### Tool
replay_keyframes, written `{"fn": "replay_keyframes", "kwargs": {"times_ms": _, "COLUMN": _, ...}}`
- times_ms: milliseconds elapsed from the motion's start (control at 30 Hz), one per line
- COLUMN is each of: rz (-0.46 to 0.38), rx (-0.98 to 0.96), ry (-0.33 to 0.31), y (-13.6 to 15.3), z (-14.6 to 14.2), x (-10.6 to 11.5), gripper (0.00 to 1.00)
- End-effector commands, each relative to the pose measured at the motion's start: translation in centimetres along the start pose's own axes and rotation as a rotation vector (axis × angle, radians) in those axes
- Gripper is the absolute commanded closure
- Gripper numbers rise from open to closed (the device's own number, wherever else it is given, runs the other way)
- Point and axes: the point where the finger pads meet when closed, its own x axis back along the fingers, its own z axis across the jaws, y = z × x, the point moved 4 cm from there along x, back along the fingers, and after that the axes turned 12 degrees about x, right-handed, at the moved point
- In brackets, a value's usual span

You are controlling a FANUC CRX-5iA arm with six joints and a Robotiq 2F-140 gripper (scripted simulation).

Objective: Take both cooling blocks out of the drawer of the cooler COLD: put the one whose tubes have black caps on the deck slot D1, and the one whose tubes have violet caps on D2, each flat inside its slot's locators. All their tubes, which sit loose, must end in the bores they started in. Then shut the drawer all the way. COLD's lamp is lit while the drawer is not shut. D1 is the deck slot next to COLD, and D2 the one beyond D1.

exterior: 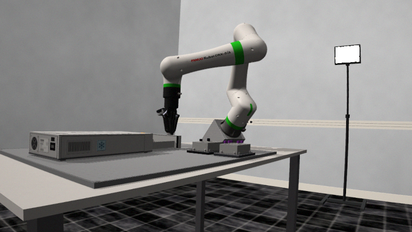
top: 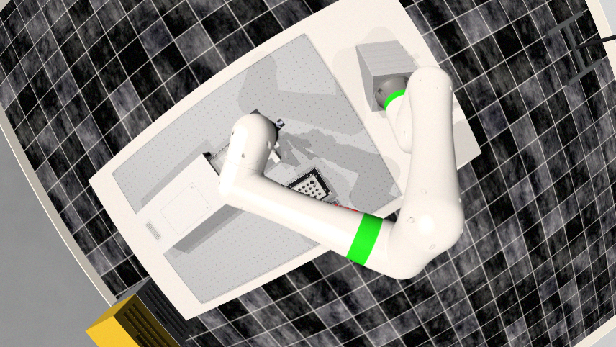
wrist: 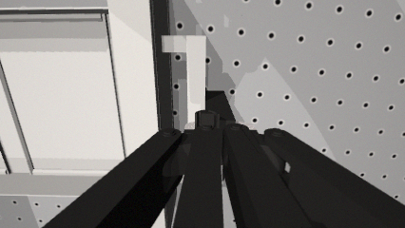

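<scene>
Closest to me, my gripper (wrist: pixel 213 105) has its black fingers pressed together on nothing, at the front of COLD's drawer (exterior: pixel 166 141), which looks bare inside. Beyond, both boxy grey cooling blocks (exterior: pixel 234 148) sit on the perforated deck (exterior: pixel 138 167).

Bright, even light; soft arm shadows on the deck (top: pixel 275 77); top view bends at edges

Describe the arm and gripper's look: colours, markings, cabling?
White rounded arm with bright green joint bands, red-and-dark FANUC CRX-5iA lettering on the forearm, and a grey wedge pedestal. Black wrist section and black gripper with slim bar-like fingers. No external cables visible.
</scene>
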Motion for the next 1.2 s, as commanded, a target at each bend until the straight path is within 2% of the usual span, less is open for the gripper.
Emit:
{"fn": "replay_keyframes", "kwargs": {"times_ms": 0, "rz": 0.001, "rx": 0.000, "ry": -0.001, "y": -0.1, "z": -0.3, "x": 0.1, "gripper": 0.90}}
{"fn": "replay_keyframes", "kwargs": {"times_ms": 1167, "rz": 0.002, "rx": 0.000, "ry": -0.001, "y": -0.9, "z": -4.3, "x": 0.1, "gripper": 0.90}}
